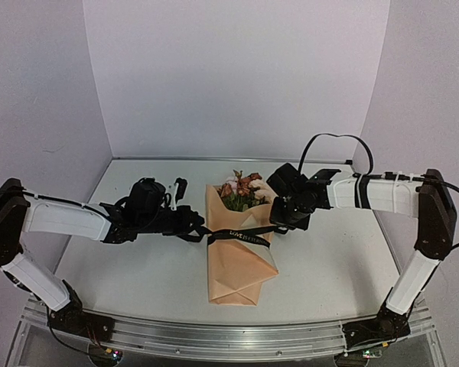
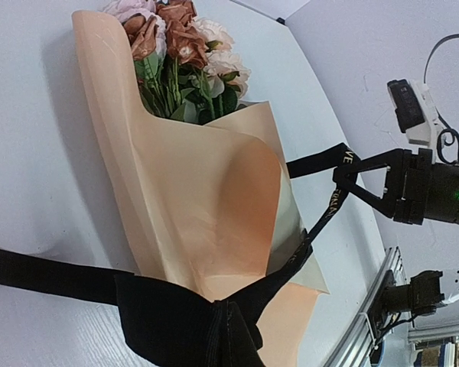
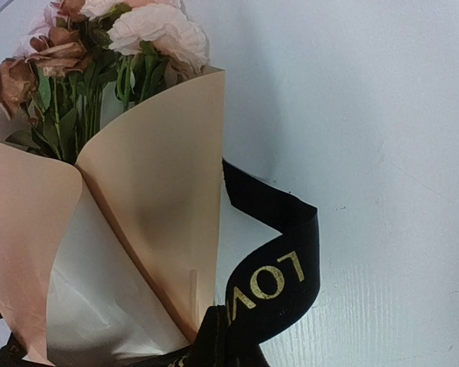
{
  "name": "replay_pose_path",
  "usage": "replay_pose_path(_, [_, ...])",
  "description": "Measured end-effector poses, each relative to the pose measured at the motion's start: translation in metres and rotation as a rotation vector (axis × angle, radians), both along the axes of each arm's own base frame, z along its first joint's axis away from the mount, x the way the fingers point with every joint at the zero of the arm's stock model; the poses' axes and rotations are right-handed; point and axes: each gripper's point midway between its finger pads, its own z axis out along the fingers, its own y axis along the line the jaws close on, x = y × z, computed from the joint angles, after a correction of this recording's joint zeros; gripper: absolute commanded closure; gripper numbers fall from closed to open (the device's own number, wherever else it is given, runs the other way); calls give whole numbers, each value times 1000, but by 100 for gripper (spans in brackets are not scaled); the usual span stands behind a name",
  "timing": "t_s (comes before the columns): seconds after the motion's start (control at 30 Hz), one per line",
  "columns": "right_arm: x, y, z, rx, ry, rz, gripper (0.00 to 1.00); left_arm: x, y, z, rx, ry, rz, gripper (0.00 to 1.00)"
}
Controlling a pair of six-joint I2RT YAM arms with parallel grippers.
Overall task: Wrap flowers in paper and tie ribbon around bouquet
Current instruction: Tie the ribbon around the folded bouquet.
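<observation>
While ribbon (image 1: 239, 235) crosses bouquet (image 1: 239, 269) (lettering up), both jaws clamp its ends.

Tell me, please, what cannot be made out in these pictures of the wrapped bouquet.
Stem ends: every view, hidden inside the paper.
Ribbon knot: top view, too small to tell if tied.
Ribbon lettering: right wrist view, cut off after "LOV" by a fold.
Left gripper: left wrist view, tips covered by bunched ribbon.

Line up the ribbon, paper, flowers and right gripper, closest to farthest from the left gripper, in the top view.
1. ribbon: pinched in the left gripper itself.
2. paper: just to its right.
3. flowers: farther right, toward the back.
4. right gripper: past the paper's far side, farthest.
</observation>
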Motion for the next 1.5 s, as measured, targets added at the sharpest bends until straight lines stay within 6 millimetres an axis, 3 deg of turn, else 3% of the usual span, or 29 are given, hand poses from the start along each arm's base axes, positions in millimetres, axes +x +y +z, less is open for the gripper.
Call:
replay_pose_path(0.7, [0, 0, 0, 8, 1, -3, 100, -8, -8, 7, -37, 3, -68, 100])
replay_pose_path(1.03, [-2, 6, 0, 32, 11, 12, 100, -6, -22, 28, -92, -31, -118, 98])
replay_pose_path(1.5, [-6, 14, 0, 51, 20, 32, 100, 1, -37, 40, -113, -63, -158, 95])
